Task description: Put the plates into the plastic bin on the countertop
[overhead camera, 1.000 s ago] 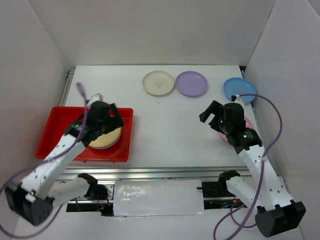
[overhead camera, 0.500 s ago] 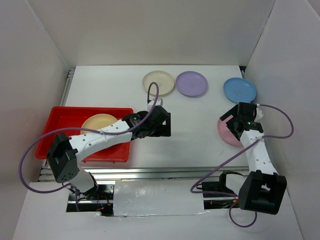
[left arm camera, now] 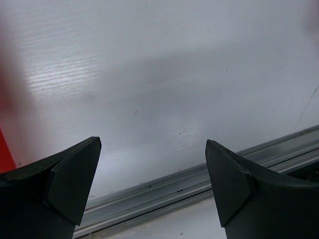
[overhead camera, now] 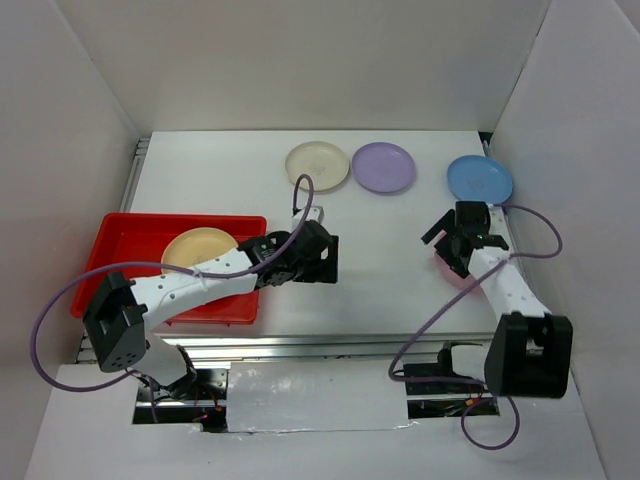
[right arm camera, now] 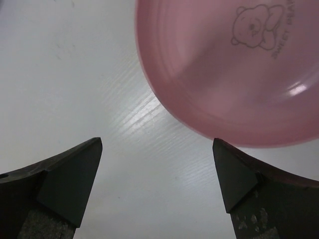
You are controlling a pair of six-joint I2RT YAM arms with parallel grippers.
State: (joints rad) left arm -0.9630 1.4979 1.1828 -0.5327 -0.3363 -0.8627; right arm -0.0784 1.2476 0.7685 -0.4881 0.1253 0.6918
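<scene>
Right gripper (right arm camera: 157, 167) hangs wide by the pink plate (right arm camera: 234, 84) (bear emblem showing); left gripper (left arm camera: 153, 169) gapes, empty, above the countertop (left arm camera: 149, 74)

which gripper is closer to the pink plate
Right. The right gripper hovers open right at the edge of the pink plate. The left gripper, also open, is across the countertop, beside the right end of the red bin.
</scene>
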